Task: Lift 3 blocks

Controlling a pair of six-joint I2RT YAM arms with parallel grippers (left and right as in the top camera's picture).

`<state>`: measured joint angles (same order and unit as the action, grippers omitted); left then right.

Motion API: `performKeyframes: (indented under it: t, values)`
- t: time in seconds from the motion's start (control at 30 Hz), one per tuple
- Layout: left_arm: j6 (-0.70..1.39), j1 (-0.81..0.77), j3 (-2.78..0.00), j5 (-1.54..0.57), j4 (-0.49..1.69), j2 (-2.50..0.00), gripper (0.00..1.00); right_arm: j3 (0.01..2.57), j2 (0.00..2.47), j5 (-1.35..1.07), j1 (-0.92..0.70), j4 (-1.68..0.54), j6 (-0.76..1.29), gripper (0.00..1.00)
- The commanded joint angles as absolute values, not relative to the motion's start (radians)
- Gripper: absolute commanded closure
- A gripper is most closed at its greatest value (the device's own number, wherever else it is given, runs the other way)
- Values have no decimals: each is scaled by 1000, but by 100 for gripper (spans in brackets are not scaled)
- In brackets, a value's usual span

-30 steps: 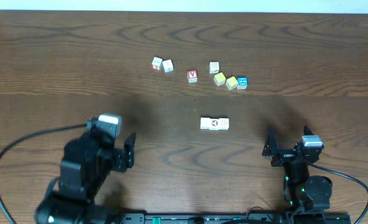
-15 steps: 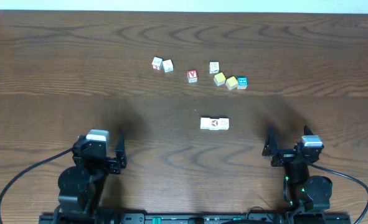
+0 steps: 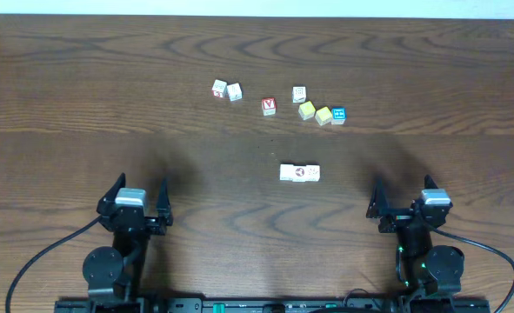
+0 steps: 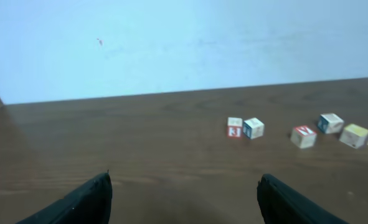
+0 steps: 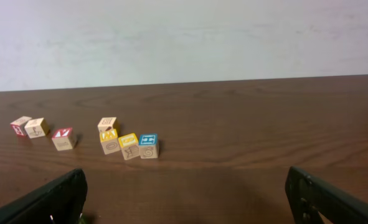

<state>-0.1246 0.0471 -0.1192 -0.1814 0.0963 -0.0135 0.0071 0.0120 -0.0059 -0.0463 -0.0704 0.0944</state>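
- Dark brown wood: the tabletop (image 3: 83, 78) fills my overhead feed from edge to edge, its grain running left to right.
- A pale wall (image 4: 184, 43) rises behind the tabletop's far edge, seen through both wrist cameras.
- The left end effector (image 3: 136, 195) sits at the near edge. Its two fingers are spread wide apart, gripping nothing and pointing toward the far side. A black cable (image 3: 30, 252) loops away from the arm's wrist.
- The right end effector (image 5: 185, 180) sits at the near edge on the other side, its fingers also wide apart and gripping nothing. In its own camera only bare wood lies between the tips.
- The blocks (image 3: 299, 173), three whitish-cream cubes, lie on the tabletop in a short row, touching side by side. They sit between the two arms, somewhat nearer the right one and well apart from both. A faint reddish mark shows on top of the row.
- Farther back, seven more cubes are scattered in a loose line.
- A pair of white cubes (image 3: 226, 89) stands close together at the left end, one of them with a red face.
- A red-topped cube (image 3: 269, 106) stands alone near the middle.
- A white cube (image 3: 299, 93) stands just behind the two yellow cubes (image 3: 306, 110).
- A blue cube (image 3: 338, 115) closes the line, pressed against the second yellow one.
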Motion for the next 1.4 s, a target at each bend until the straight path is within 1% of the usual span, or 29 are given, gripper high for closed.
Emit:
performKeyframes:
  t: [0.0,0.5,0.77,0.93,1.37]
  values:
    - [-133,67,-92,-195,70,-1,25,6,5,2,-43,-75,84,1]
    - [-133,69,-2,-191,-87,-1,25,5,5,2,-43,-75,84,1]
    - [-118,82,-4,-187,-26,-1,25,5,5,2,-43,-75,84,1]
    - [60,82,-4,-43,70,-1,25,6,5,2,-43,-75,84,1]
    - [65,82,-4,-33,70,-1,25,5,5,2,-43,-75,84,1]
